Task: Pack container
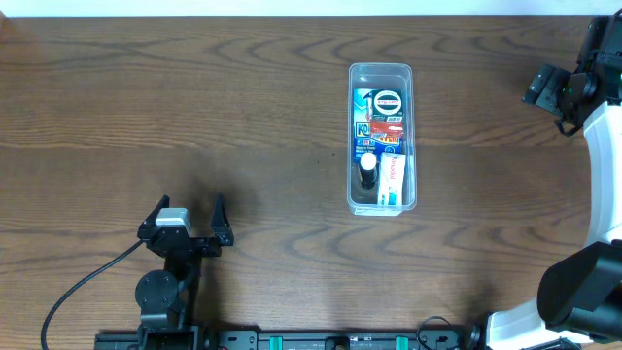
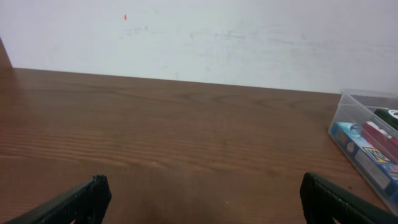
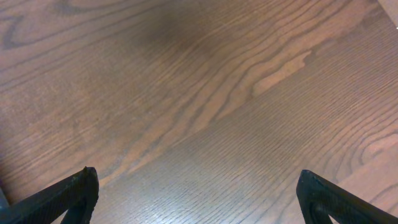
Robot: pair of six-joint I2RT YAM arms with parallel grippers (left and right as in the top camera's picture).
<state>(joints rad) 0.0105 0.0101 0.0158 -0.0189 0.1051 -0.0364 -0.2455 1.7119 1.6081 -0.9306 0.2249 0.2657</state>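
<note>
The clear plastic container [image 1: 381, 71] stands upright on the wooden table, right of centre. Inside it lie a blue box, a round black-and-white lid, a red packet, a small white-capped black bottle [image 1: 367, 167] and a white tube [image 1: 389, 180]. Its corner also shows at the right edge of the left wrist view [image 2: 360, 102]. My left gripper [image 1: 187, 208] is open and empty near the front left of the table, far from the container; its fingers show in the left wrist view [image 2: 199, 198]. My right gripper [image 1: 544, 86] is at the far right edge; the right wrist view [image 3: 198, 194] shows it open and empty over bare wood.
A white wall [image 2: 199, 37] rises behind the table's far edge. A black cable [image 1: 83, 287] runs from the left gripper to the front left. The right arm's white links [image 1: 604, 175] stand along the right edge.
</note>
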